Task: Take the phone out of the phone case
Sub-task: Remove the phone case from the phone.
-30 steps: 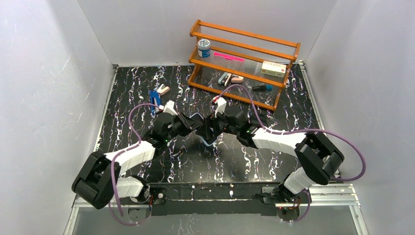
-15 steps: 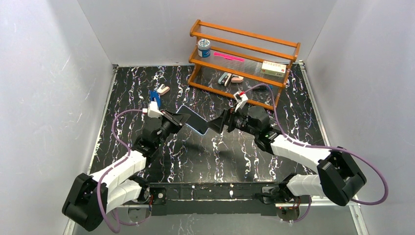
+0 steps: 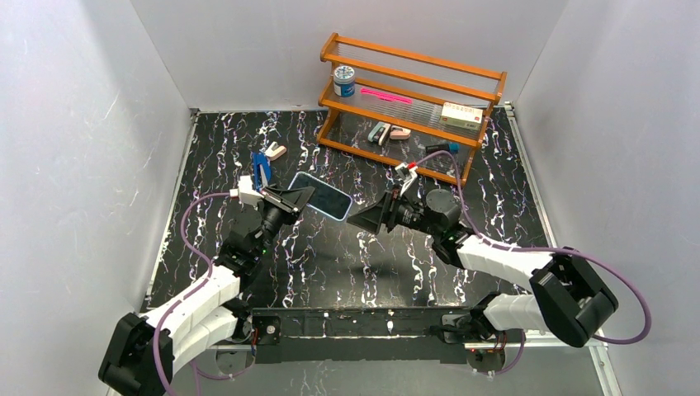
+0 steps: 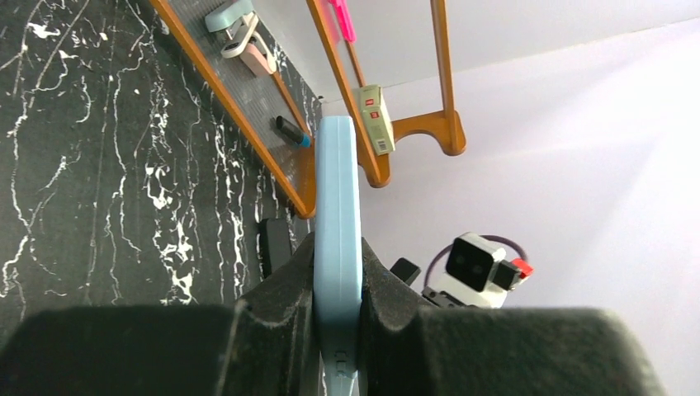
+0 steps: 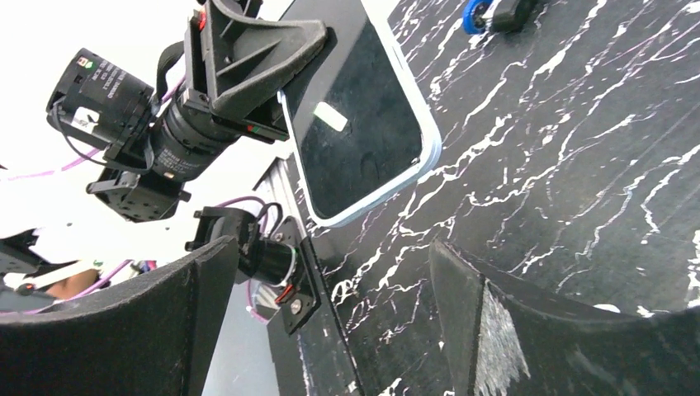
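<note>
Right fingers point(image 5: 545, 330) now off blue-cased, dark-screened phone point(image 3: 320, 195)

Open tabletop point(image 3: 330, 264) at centre, phone case point(image 3: 320, 195) held above it, wooden rack point(image 3: 410, 107) closing far side

Top camera: above and behind my bases, looking down over the table point(image 3: 215, 148) and rack point(image 3: 417, 60). Left wrist camera: close, sighting along the edge of the phone point(image 4: 338, 214) toward the rack. Right wrist camera: low, near, facing my left gripper point(image 5: 281, 74). All share the phone.
</note>
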You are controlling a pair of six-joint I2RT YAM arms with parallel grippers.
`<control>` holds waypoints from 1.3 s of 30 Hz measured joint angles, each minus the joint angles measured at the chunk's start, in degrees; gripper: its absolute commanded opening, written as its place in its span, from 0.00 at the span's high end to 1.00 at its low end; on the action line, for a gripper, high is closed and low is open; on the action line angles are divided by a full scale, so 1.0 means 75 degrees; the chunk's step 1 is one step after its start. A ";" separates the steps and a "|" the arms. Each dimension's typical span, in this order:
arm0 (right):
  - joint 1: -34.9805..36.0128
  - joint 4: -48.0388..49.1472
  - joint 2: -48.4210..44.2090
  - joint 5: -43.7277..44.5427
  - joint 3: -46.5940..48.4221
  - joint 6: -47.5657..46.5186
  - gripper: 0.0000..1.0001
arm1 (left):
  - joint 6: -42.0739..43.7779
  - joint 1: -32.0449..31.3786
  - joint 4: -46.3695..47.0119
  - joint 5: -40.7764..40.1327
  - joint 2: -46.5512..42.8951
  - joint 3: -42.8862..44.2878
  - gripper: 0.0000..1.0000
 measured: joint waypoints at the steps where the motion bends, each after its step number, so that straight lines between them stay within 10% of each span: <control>1: 0.0000 0.0149 0.0044 -0.0085 -0.0055 0.0064 0.09 | -0.0052 0.0000 0.0023 0.0000 -0.0006 0.0000 1.00; 17: 0.0000 0.2416 0.1142 -0.1297 0.0090 0.1183 0.38 | -0.1099 0.0000 0.1008 0.0277 -0.0026 -0.0210 1.00; 39: 0.0000 0.3459 0.1781 -0.1757 0.0557 0.1658 0.48 | -0.1737 0.0015 0.1556 0.0376 -0.0067 -0.0353 1.00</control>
